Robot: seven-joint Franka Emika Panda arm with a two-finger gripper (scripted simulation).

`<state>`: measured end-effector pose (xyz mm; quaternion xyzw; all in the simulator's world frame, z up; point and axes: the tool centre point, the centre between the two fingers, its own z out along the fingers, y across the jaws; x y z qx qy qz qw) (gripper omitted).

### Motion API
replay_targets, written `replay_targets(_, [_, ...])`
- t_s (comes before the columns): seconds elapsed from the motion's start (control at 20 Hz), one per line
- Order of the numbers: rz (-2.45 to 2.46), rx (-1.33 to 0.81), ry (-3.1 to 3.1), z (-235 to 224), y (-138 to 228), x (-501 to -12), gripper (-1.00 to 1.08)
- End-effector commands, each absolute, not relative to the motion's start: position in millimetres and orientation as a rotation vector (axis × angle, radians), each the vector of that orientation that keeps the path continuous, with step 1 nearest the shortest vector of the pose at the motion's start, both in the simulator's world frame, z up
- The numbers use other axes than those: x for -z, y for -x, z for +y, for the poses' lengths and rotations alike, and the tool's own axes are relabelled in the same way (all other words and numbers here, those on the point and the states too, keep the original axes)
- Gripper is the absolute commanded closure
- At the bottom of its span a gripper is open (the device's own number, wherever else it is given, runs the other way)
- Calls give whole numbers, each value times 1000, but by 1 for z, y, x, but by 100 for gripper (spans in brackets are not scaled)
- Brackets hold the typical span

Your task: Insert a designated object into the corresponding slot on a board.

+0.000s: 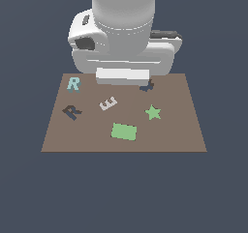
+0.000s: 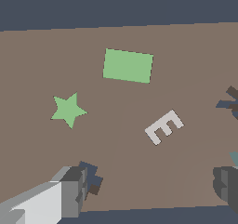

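A small pale teal letter R (image 1: 73, 84) lies flat on the brown board (image 1: 184, 130), near the board's far corner on the exterior view's left. Its dark, near-black R-shaped slot (image 1: 71, 112) sits just in front of it, a little apart, turned at an angle.

Counted on the board: one teal R, one whitish letter E (image 1: 108, 103) near the board's middle, one green star (image 1: 153, 112) toward the exterior view's right, one green rectangle (image 1: 124, 131) in front of the E, one R-shaped recess and one dark gear-shaped recess (image 1: 147, 86) partly hidden under the arm at the board's far edge.

The white arm hangs over the board's far edge. The gripper (image 2: 148, 186) holds nothing, its two fingers (image 2: 74, 190) spread wide apart above the board, well clear of the teal R.
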<state>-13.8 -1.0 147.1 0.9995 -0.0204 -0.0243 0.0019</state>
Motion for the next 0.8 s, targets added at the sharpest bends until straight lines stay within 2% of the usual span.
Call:
replay_targets(0.0, [-64, 76, -3136, -1, 14, -147, -92])
replay_targets(0.35, [-63, 70, -3137, -16, 21, -139, -92])
replay_targets(0.75, [-61, 46, -3137, -72, 46, -110, -92])
